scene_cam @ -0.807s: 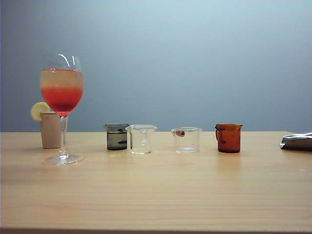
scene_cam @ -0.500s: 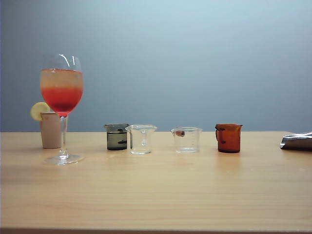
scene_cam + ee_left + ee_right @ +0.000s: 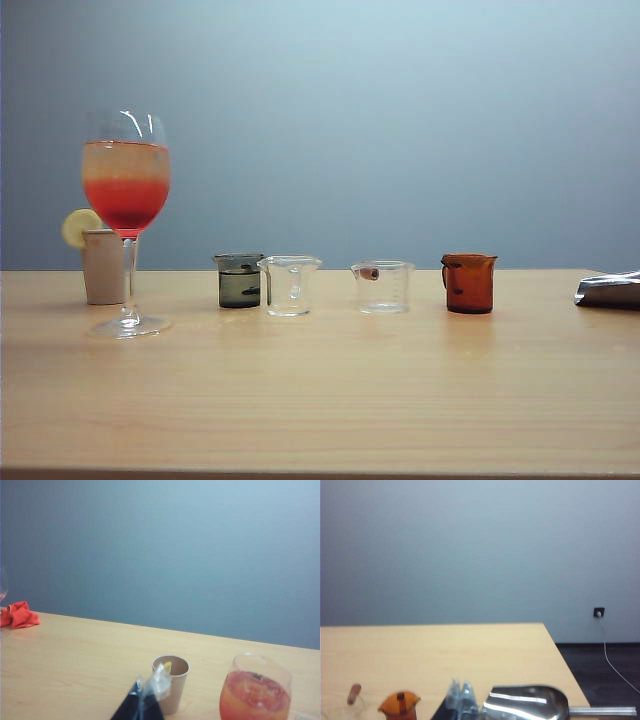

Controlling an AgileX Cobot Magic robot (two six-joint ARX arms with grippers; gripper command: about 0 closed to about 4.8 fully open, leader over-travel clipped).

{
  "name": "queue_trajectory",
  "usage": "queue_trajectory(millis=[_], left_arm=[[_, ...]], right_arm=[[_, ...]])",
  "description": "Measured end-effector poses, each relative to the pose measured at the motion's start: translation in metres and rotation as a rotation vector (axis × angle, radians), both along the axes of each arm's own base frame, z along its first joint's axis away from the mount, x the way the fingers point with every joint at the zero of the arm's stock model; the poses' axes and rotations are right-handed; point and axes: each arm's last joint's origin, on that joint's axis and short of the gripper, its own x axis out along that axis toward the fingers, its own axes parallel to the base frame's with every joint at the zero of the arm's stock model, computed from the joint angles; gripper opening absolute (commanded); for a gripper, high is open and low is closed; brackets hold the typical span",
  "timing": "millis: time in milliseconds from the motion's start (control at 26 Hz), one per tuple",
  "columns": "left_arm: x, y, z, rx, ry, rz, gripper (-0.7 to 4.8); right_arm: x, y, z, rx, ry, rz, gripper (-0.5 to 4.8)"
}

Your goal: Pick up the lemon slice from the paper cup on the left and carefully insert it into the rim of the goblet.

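**Lemon slice sits in the paper cup behind the glass**

The lemon slice (image 3: 79, 227) stands on edge at the rim of the paper cup (image 3: 104, 267), at the far left of the exterior view, leaning out past the cup's left side. Just right of the cup, and nearer the camera, stands the goblet (image 3: 126, 190), its stem overlapping the cup's right edge; its bowl holds red liquid under a pale orange layer. Further right along the wooden counter (image 3: 320, 400) come a dark beaker (image 3: 239, 280) touching or almost touching a clear beaker (image 3: 290, 286), then, apart from them, a second clear beaker (image 3: 383, 287) with a small brown piece at its rim, then an amber jug (image 3: 469, 283). At the right edge lies a metal scoop (image 3: 608, 290).

No arm shows in the exterior view. In the left wrist view the left gripper (image 3: 149, 692) sits at the bottom of the frame, its fingers pressed together on nothing, in front of the cup, with a bit of lemon showing inside it; a red cloth (image 3: 19, 615) lies at the far left. In the right wrist view the right gripper (image 3: 460, 695) shows at the bottom edge between the jug and the scoop; its fingers look close together, but I cannot tell for sure.
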Motion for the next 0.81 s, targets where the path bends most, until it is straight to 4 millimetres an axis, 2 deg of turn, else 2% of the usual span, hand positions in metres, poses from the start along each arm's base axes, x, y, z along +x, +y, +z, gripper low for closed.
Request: queue_trajectory(millis=[269,423,577,615,807], left_arm=[[0.02,-0.003,0.031,0.015,0.066,-0.01,-0.06],[0.044,-0.006,0.05,0.069,0.08,-0.019,-0.06],[0.063,-0.006,0.058,0.097,0.099,-0.068,-0.06],[0.075,-0.005,0.056,0.106,0.106,-0.099,-0.06],[0.099,0.012,0.044,0.083,0.166,-0.122,-0.06]], right_arm=[[0.016,0.004,0.053,-0.022,0.018,0.125,-0.03],[0.031,0.011,0.08,-0.035,0.031,0.251,-0.03],[0.043,0.023,0.092,-0.036,0.055,0.353,-0.03],[0.048,0.032,0.096,-0.038,0.065,0.419,-0.03],[0.054,0.062,0.096,-0.045,0.109,0.585,-0.03]])
